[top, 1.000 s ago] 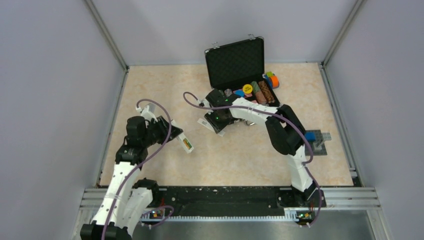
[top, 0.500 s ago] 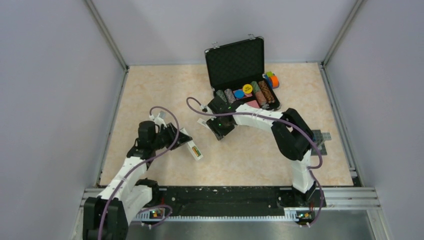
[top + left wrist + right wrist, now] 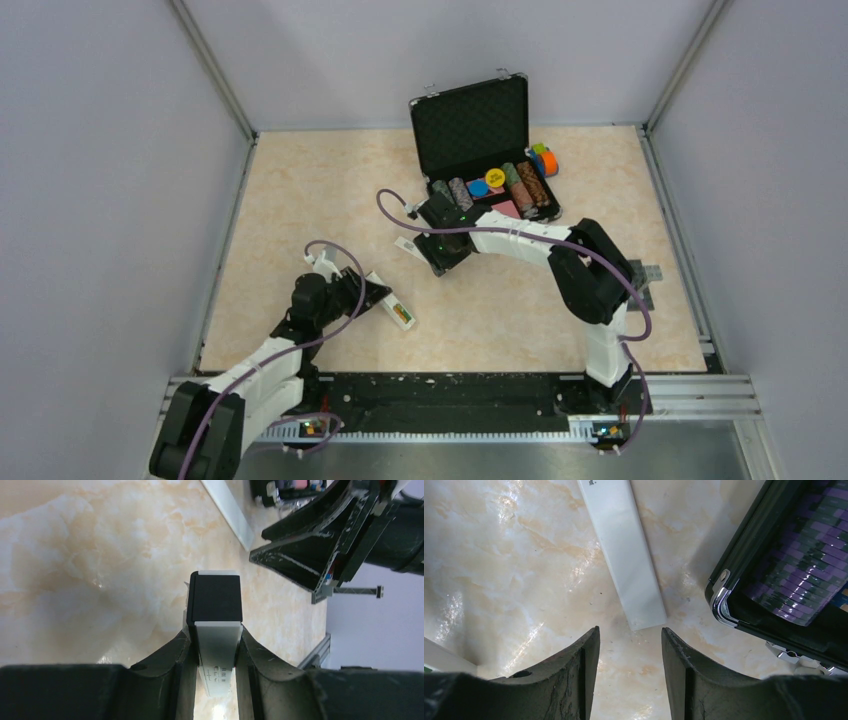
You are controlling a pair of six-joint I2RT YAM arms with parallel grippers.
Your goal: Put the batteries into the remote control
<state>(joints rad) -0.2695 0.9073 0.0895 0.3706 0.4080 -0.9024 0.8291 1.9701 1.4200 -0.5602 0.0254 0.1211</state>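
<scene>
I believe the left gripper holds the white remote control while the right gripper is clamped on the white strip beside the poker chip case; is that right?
Not quite: the right wrist view shows the right gripper open, poised at the end of the white strip beside the poker chip case, not clamped on it. The left gripper does hold the remote control.
</scene>
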